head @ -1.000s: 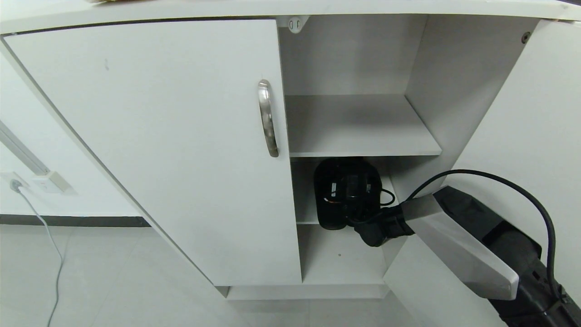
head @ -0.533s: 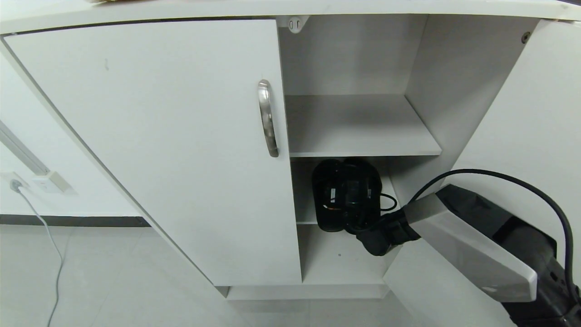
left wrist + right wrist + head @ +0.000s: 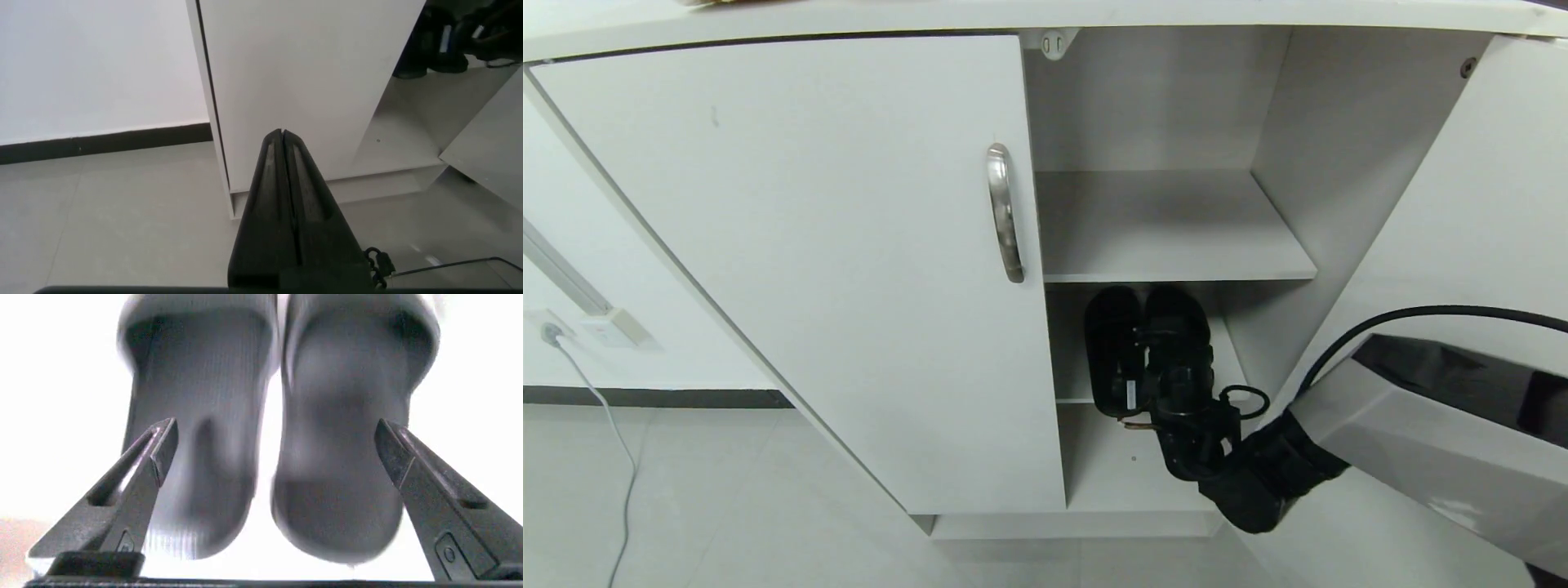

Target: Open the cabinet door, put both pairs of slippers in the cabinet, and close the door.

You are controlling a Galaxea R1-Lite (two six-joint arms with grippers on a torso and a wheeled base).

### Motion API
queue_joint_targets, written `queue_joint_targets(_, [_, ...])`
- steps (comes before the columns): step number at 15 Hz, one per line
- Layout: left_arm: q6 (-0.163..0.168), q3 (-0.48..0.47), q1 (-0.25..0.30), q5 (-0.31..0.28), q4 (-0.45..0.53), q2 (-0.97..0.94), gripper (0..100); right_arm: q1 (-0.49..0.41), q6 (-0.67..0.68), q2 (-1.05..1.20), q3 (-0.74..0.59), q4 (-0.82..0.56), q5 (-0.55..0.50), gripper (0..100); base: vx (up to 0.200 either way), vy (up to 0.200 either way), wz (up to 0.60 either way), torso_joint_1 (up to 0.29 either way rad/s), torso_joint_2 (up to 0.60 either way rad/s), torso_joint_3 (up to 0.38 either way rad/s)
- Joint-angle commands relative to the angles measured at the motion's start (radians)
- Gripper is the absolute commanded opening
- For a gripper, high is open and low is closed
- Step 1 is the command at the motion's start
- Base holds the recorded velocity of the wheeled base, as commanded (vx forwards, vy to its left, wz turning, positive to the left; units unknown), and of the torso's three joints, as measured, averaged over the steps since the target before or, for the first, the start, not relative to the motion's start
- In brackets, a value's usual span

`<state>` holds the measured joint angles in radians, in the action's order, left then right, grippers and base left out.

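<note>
One cabinet [image 3: 1160,98], right door [image 3: 1486,204] open, left door [image 3: 809,245] shut, black slippers [image 3: 1143,343] side by side on lower shelf [image 3: 1068,367] at its front edge, right pincer [image 3: 1168,396] spread wide at their near ends, left pincer [image 3: 280,139] pressed together, above floor [image 3: 122,220] before left door

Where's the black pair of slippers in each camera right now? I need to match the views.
Head view: black slippers on the lower shelf of the open compartment, beside the closed door.
Left wrist view: far off on that shelf, past the closed door's edge.
Right wrist view: close up, side by side between the open fingers.
Shared landmark: the right gripper, open just in front of them.
</note>
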<state>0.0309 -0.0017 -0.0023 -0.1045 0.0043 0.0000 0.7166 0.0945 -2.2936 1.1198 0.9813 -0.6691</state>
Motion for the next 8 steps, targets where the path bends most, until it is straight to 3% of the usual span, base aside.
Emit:
queue_joint_targets(1, [0.001,0.0,-0.001,0.0,0.0,0.002,0,0.073,0.004,0.171,-0.229,0.053,-0.009,100,0.0,0.0,0.0,0.0,0.0,0.0])
queue_joint_targets(3, [0.0,0.0,-0.001,-0.001,0.0,0.0,0,0.11,0.007,0.241,-0.311,0.06,-0.009,100,0.0,0.0,0.0,0.0,0.0,0.0])
queue_joint_targets(8, [-0.005,0.0,-0.001,0.0,0.0,0.0,0,0.155,0.018,0.263,-0.325,0.053,-0.012,100,0.0,0.0,0.0,0.0,0.0,0.0])
